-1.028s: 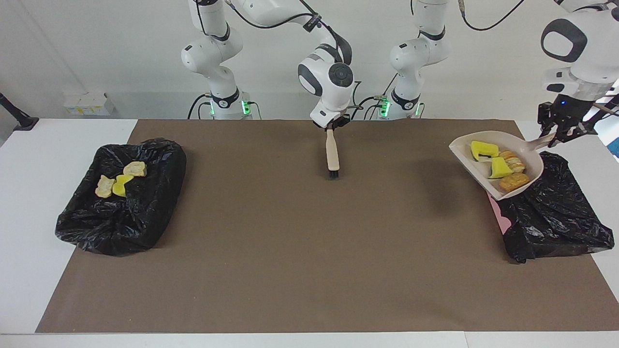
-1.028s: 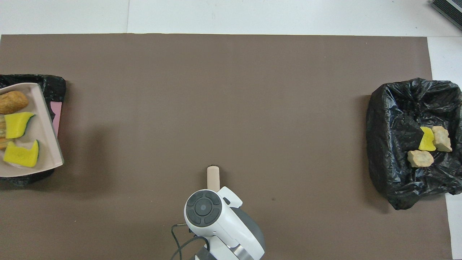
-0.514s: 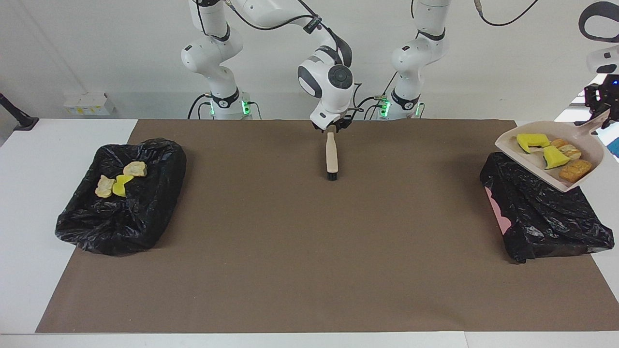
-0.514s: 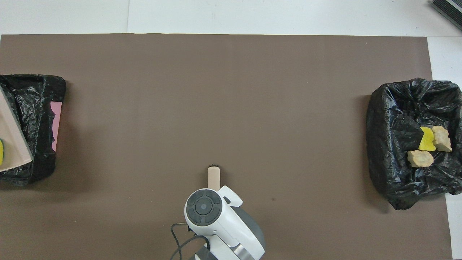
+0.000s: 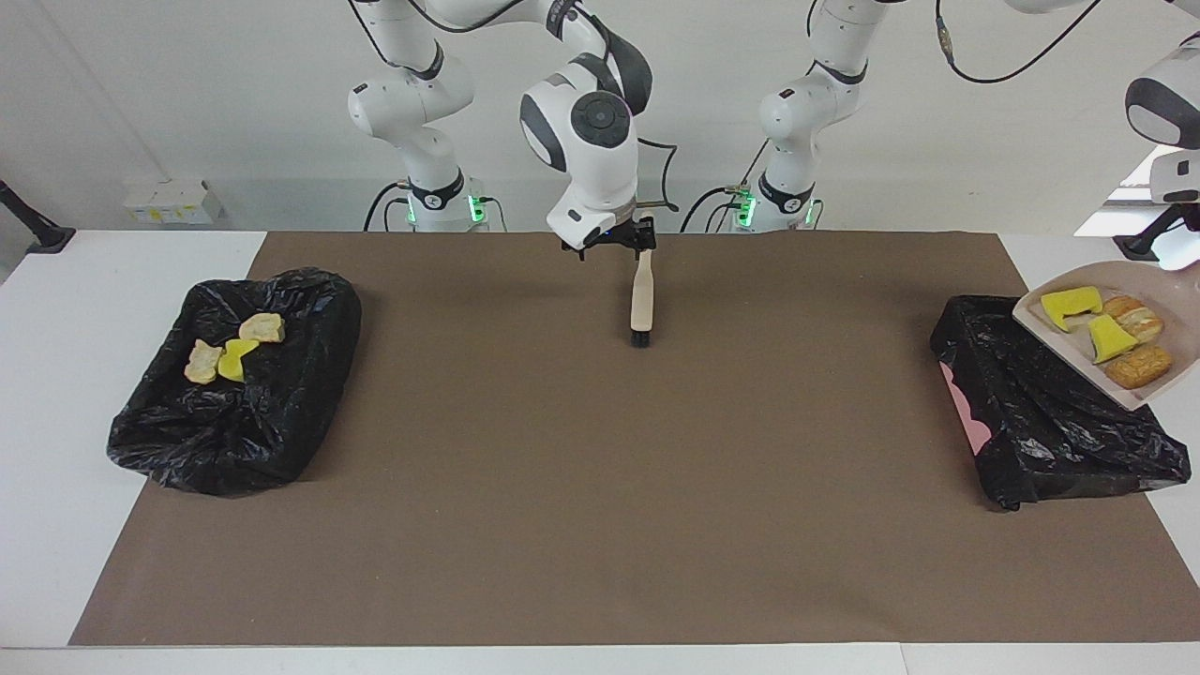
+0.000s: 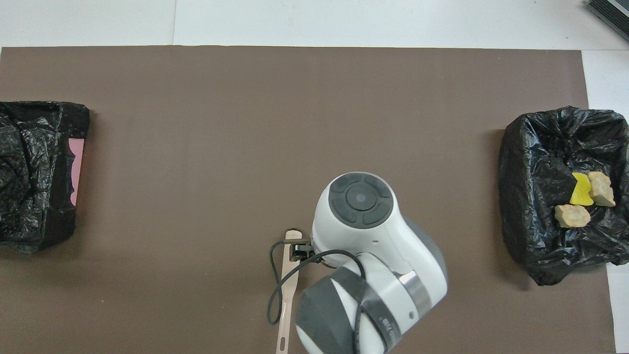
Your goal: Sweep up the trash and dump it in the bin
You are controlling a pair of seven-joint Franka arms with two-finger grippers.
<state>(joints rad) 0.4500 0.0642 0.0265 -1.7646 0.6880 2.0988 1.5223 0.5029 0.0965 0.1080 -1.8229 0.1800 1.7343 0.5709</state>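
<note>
A beige dustpan [image 5: 1048,323] hangs tilted over the black-bagged bin [image 5: 1050,422] at the left arm's end of the table. It carries trash: two yellow wedges [image 5: 1073,302] and orange-brown bread-like pieces [image 5: 1136,367]. Its handle runs out of view, and my left gripper, shut on it, does not show. The brush [image 5: 641,295] lies flat on the brown mat, bristles pointing away from the robots. My right gripper [image 5: 609,241] is open well above the table, holding nothing. The brush [image 6: 290,280] is partly covered by the right arm in the overhead view.
A second black-bagged bin [image 5: 234,412] at the right arm's end holds a yellow wedge [image 6: 581,191] and two beige chunks [image 6: 571,215]. The bin [image 6: 34,172] at the left arm's end shows a pink edge. The brown mat [image 5: 600,487] covers most of the table.
My right gripper opened and let go of the brush, which now lies flat, then rose and shifted. My left arm carried the dustpan outward over its bin, out of the overhead view.
</note>
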